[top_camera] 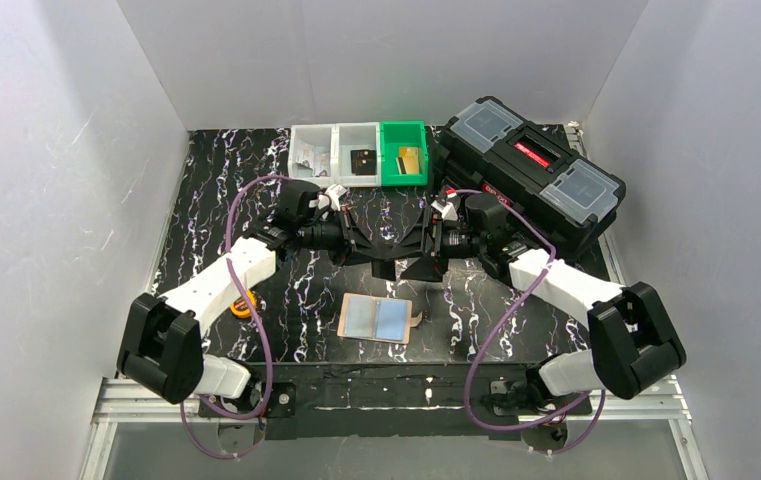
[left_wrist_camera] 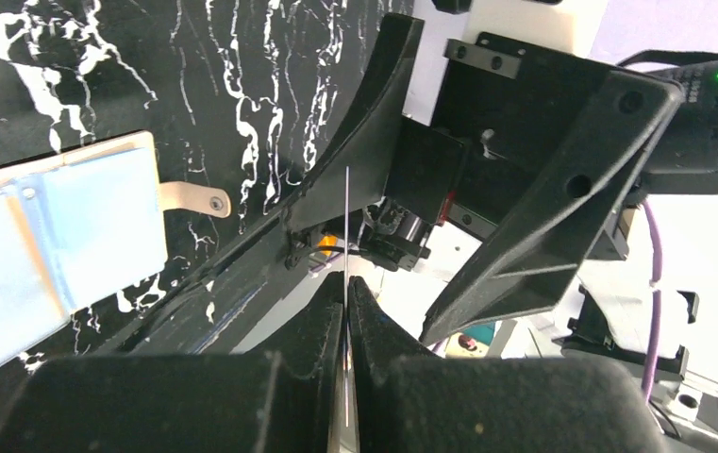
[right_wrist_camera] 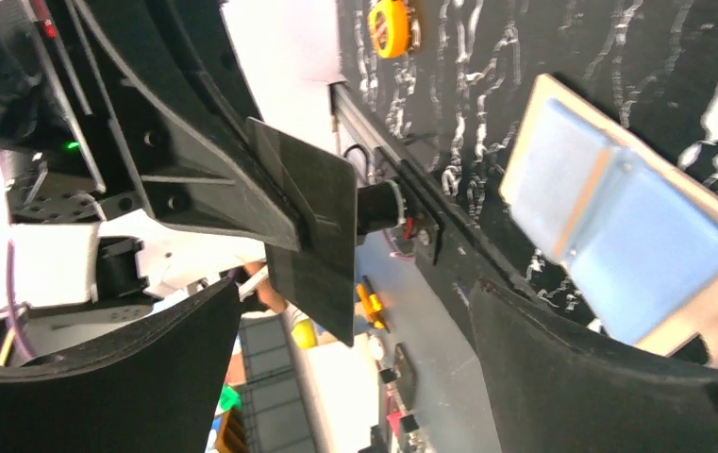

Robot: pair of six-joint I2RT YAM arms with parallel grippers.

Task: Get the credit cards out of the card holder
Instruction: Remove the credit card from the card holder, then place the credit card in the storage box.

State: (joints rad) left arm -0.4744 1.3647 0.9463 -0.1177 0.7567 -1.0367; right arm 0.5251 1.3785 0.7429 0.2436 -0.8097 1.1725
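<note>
The card holder point(top_camera: 376, 320) lies open and flat on the black marble table in front of the arms, with pale blue panels on both halves and its snap tab to the right. It also shows in the left wrist view point(left_wrist_camera: 53, 245) and the right wrist view point(right_wrist_camera: 619, 226). My left gripper point(top_camera: 381, 262) hovers above it, shut on a thin dark card point(right_wrist_camera: 312, 236), seen edge-on between its fingertips point(left_wrist_camera: 346, 236). My right gripper point(top_camera: 421, 262) faces it, open, with its jaws wide on either side of that card point(right_wrist_camera: 355, 293) and not touching it.
A large black toolbox point(top_camera: 531, 165) stands at the back right. Two white bins point(top_camera: 336, 155) and a green bin point(top_camera: 403, 152) with a tan-gold object sit at the back centre. A small orange roll point(top_camera: 242, 308) lies by the left arm.
</note>
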